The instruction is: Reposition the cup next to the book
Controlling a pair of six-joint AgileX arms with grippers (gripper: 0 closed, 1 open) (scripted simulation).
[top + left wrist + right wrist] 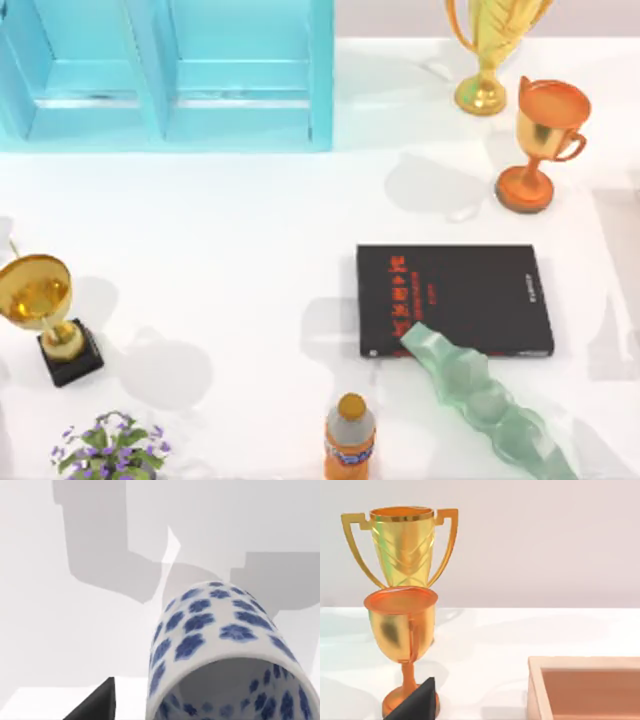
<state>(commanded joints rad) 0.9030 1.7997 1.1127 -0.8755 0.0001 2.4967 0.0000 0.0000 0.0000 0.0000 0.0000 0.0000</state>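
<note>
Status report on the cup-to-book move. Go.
Left tool close on the blue-patterned cup. Right tool idle by the orange trophy. Book flat, mid-right of table; pale green wavy strip overlaps its near-left corner.

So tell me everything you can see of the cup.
The cup is a small handleless cylinder, white with blue flower-like blotches outside and on its inner wall, porcelain-like by its gloss. In the left wrist view it sits very close to the camera, its open mouth toward the lens, and looks empty. Bare white table lies behind it. What holds or touches it cannot be told.
</note>
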